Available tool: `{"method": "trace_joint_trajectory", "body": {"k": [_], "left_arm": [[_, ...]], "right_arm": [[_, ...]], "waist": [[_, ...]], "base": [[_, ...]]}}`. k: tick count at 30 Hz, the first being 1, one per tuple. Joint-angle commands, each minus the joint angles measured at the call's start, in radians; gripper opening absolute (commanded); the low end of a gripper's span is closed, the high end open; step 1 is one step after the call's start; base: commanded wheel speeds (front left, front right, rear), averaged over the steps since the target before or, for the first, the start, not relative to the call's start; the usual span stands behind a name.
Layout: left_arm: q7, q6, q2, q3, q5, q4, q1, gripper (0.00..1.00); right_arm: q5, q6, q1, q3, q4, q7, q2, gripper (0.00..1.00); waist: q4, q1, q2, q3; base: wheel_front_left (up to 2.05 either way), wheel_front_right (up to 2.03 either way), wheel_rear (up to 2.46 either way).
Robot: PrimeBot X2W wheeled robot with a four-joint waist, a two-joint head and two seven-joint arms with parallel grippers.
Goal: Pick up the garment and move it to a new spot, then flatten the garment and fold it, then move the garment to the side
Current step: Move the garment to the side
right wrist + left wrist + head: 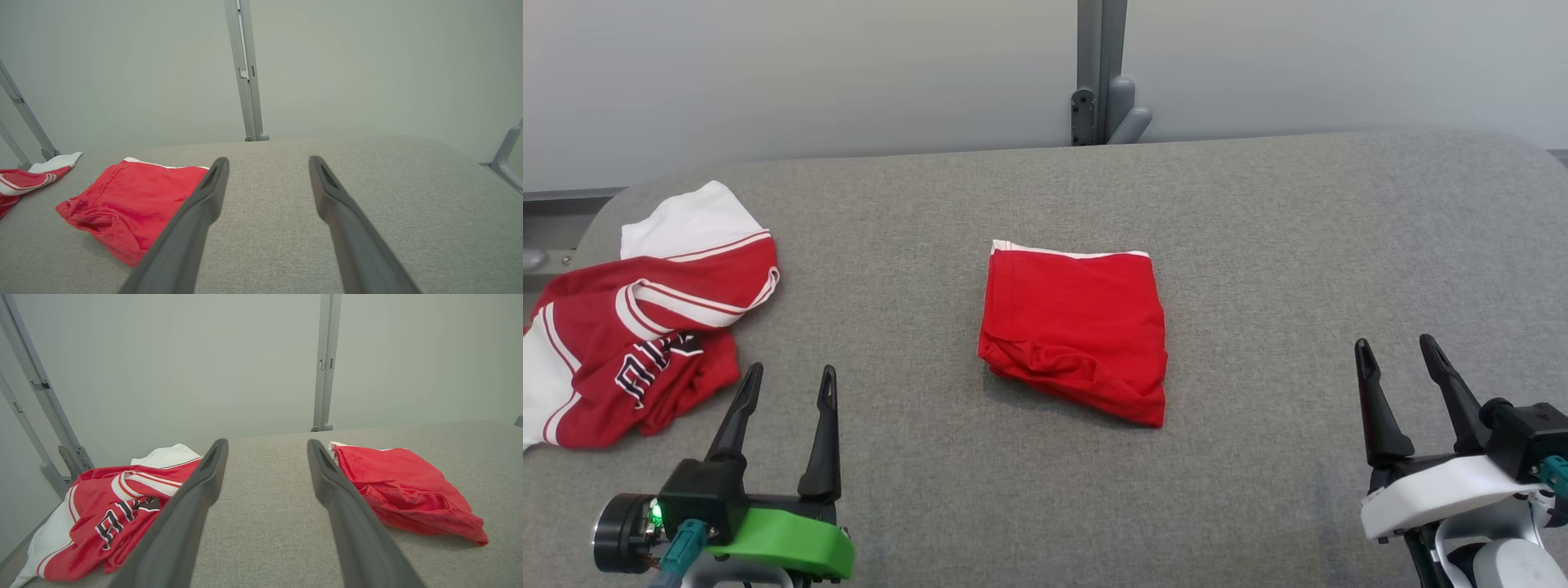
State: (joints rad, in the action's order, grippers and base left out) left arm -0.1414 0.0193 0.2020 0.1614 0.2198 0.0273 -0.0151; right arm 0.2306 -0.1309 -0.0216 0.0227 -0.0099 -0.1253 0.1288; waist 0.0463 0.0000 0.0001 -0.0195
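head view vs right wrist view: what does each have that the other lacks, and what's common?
Head view, not right wrist: the left gripper, jaws open, on its green mount, and the dark lettering on the red-and-white jersey.
Right wrist view, not head: a grey bracket past the table's right edge.
Both: the folded red garment on the grey table, part of the jersey, the upright post, and the right gripper, jaws open.

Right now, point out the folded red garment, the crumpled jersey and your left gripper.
folded red garment (1074,327), head view, middle of top layer
crumpled jersey (703,273), head view, red fabric
left gripper (792,371), head view, between fingertips
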Motion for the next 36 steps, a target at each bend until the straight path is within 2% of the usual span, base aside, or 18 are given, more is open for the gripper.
{"method": "trace_joint_trajectory", "body": {"k": [1,13,20,28,36], "left_arm": [[0.003,0.006,0.005,0.002,0.008,0.003,-0.014,1.00],[-0.001,0.008,0.003,0.017,0.012,-0.008,0.008,1.00],[-0.008,0.000,0.006,0.026,0.008,0.001,0.061,1.00],[-0.048,-0.015,-0.016,0.045,0.016,-0.020,0.155,1.00],[-0.085,-0.026,-0.035,0.049,0.027,-0.063,0.214,1.00]], "right_arm": [[-0.008,0.000,-0.015,0.006,-0.006,0.002,0.001,1.00],[-0.009,0.000,-0.008,0.017,-0.004,0.013,-0.003,1.00],[0.001,0.000,0.056,-0.010,0.033,0.026,0.016,1.00],[0.026,0.000,0.195,-0.121,0.186,0.048,0.037,1.00],[0.074,0.000,0.323,-0.243,0.404,0.033,0.011,1.00]], "waist": [[0.002,0.0000,-0.0001,-0.001],[0.012,0.0000,-0.0001,-0.009],[0.038,0.0000,-0.0001,-0.065],[0.098,0.0000,-0.0001,-0.179],[0.138,0.0000,-0.0001,-0.245]], "base": [[0.00,0.00,0.00],[0.00,0.00,0.00],[0.00,0.00,0.00],[0.00,0.00,0.00],[0.00,0.00,0.00]]}}
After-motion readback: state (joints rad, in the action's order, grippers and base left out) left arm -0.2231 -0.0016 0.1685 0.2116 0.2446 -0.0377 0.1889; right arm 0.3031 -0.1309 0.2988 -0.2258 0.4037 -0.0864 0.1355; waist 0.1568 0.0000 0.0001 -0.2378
